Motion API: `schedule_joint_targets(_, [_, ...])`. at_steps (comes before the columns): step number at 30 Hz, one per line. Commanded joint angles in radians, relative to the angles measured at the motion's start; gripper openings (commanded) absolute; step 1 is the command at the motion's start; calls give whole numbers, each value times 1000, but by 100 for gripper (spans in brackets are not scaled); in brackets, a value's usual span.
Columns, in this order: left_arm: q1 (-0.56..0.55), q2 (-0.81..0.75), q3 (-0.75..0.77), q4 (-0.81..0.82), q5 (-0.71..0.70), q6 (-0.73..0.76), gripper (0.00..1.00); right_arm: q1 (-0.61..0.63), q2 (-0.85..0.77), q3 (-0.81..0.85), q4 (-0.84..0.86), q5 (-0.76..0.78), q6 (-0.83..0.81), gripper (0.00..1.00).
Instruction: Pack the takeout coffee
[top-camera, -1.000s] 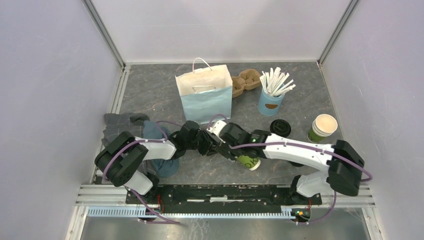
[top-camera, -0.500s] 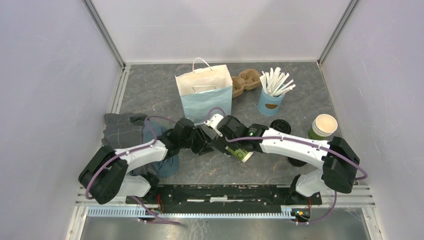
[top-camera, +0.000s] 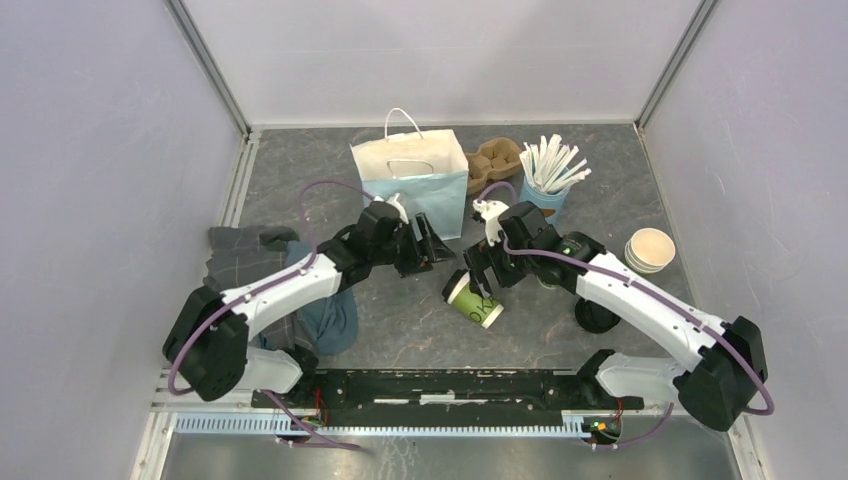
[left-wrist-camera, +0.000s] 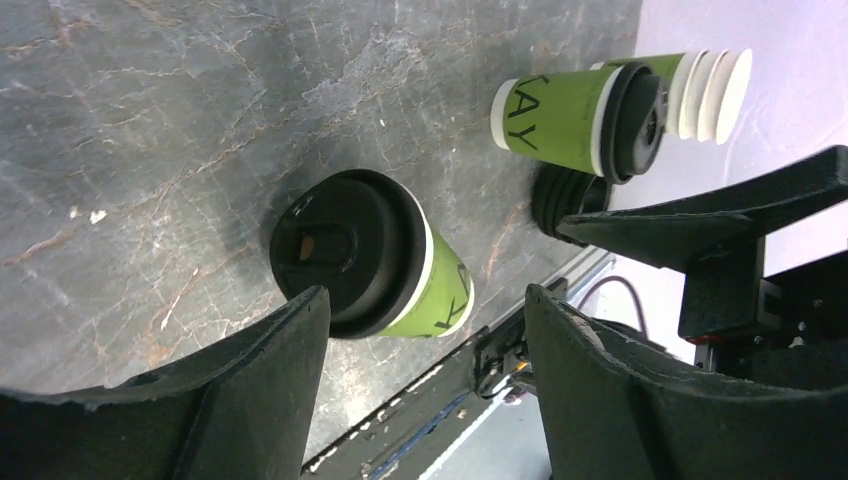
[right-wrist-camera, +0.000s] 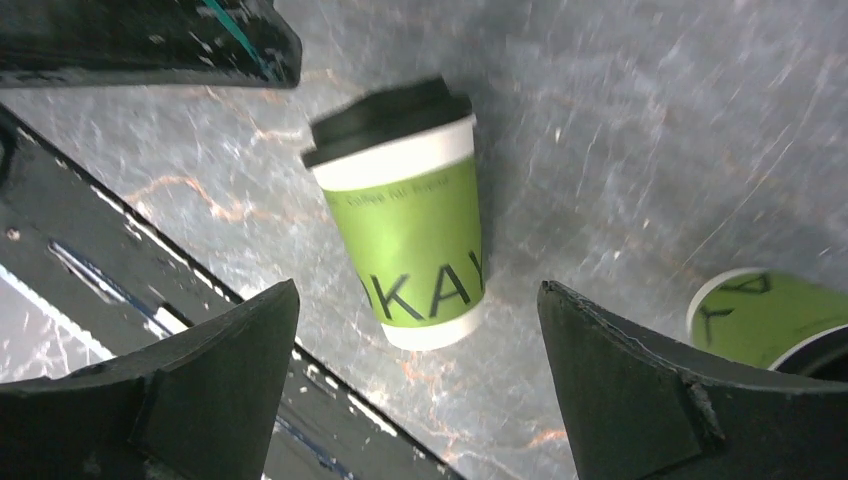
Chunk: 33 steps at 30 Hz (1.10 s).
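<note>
Coffee cup (top-camera: 474, 302), green with its black lid on, is lying tipped on its side on the grey table (top-camera: 400, 330). It is sitting just beside the right pincer (top-camera: 484, 274) and near the left pincer (top-camera: 432, 244), touching neither. Both pincers are gaping wide, gripping nothing. Behind the left pincer a blue paper bag (top-camera: 412, 190) is standing upright. Well off past the right pincer, a stack of lidless green cups (top-camera: 648, 252) is standing.

The bench (top-camera: 300, 180) has a dark grey, marble-veined surface. Pale lilac-grey wall panels (top-camera: 430, 50) enclose it at the back, left and right. Aluminium profiles (top-camera: 205, 65) run along the rear corners. Lighting is even.
</note>
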Motion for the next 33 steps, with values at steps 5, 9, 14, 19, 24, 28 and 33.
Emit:
schedule_joint_targets(5, [-97, 143, 59, 83, -33, 113, 77, -102, -52, -149, -99, -95, 137, 93])
schedule_joint_targets(9, [-120, 176, 65, 84, -43, 121, 78, -125, -74, -244, -28, -171, 182, 91])
schedule_joint_targets(14, [-127, 190, 60, 33, -59, 118, 70, -132, -27, -283, 44, -262, 178, 86])
schedule_joint_targets(19, [-136, 179, 38, 19, -57, 109, 63, -138, -19, -331, 103, -338, 200, 83])
schedule_joint_targets(24, [-146, 190, 30, 18, -54, 115, 52, -144, 1, -370, 189, -362, 209, 73])
schedule_joint_targets(28, [-168, 188, 31, -17, -80, 133, 47, -144, 19, -390, 255, -337, 227, 63])
schedule_joint_targets(33, [-203, 206, 43, -17, -82, 148, 42, -141, 51, -365, 262, -330, 189, 54])
